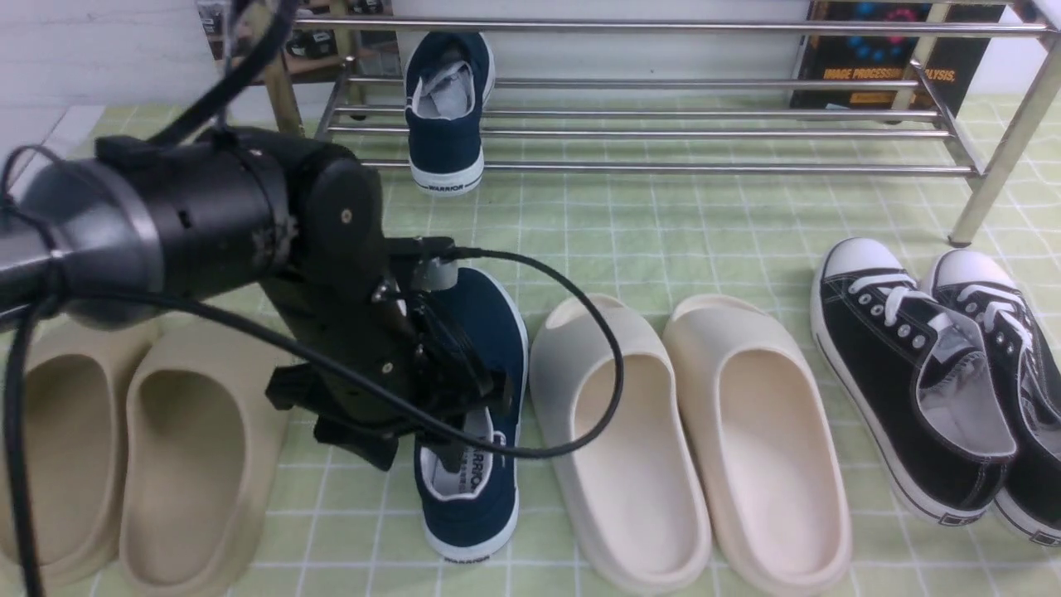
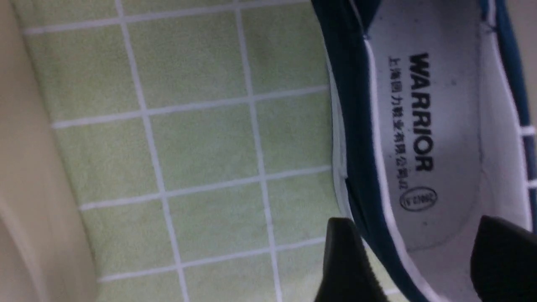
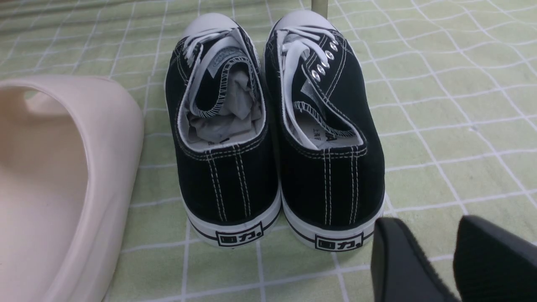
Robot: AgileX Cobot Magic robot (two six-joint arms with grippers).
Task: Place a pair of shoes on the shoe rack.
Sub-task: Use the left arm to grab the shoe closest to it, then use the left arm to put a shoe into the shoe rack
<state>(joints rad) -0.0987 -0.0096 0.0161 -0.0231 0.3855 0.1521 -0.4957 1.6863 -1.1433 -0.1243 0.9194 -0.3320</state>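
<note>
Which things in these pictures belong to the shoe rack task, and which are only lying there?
For the task:
- navy shoe on the rack
- navy shoe on the cloth
- steel rack

Only lying there:
- beige slides
- cream slides
- black sneakers

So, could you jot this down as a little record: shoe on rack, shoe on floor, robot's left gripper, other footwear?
shoe on rack: navy-blue canvas slip-on, lower steel-tube shelf
shoe on floor: matching navy slip-on
left gripper: open, at that shoe's side wall
other footwear: beige slides, cream slides, black lace-up sneakers
</note>
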